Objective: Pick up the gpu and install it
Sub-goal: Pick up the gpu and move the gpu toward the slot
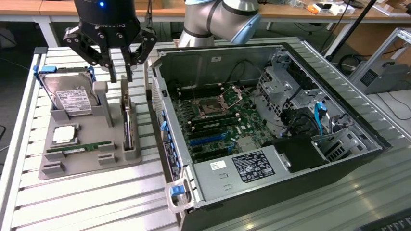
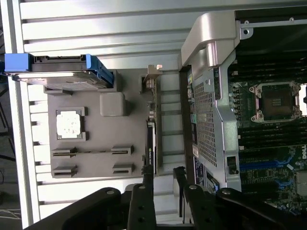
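Observation:
The gpu point(image 1: 127, 122) is a thin dark card standing on edge in slots of the grey holder tray point(image 1: 83, 166), just beside the open computer case point(image 1: 257, 163). In the wrist view the gpu point(image 2: 151, 129) runs along the tray's edge nearest the case. My gripper point(image 1: 121, 76) hangs above the card's far end with its fingers apart and nothing held between them. In the wrist view my gripper point(image 2: 163, 178) has one fingertip point(image 2: 147, 179) over the card's end and the other toward the case.
On the tray also sit a hard drive point(image 1: 72, 98) in a blue bracket, a processor chip point(image 1: 64, 134) and a green memory stick point(image 1: 80, 148). Inside the case the motherboard point(image 1: 222, 120) lies exposed with blue slots point(image 1: 205, 139). The table is slatted metal.

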You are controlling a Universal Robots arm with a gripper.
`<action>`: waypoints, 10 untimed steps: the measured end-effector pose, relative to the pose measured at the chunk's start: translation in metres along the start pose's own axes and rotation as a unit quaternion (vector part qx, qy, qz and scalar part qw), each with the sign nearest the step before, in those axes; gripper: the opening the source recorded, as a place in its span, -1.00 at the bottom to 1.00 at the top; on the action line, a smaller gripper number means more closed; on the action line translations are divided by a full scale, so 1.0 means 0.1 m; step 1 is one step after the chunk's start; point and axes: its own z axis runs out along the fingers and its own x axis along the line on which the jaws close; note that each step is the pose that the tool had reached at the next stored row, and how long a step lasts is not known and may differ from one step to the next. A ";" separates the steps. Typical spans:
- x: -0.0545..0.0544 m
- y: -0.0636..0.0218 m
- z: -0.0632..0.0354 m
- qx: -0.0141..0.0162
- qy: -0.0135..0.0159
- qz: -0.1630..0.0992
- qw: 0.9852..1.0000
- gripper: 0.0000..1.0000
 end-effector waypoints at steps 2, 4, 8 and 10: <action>0.00 0.000 0.000 0.000 0.000 0.000 1.000 -0.29; 0.00 0.000 0.000 0.000 0.000 0.000 1.000 -0.15; 0.00 0.000 0.000 0.000 0.000 0.000 1.000 -0.15; 0.00 0.000 0.007 0.000 0.000 0.000 1.000 -0.15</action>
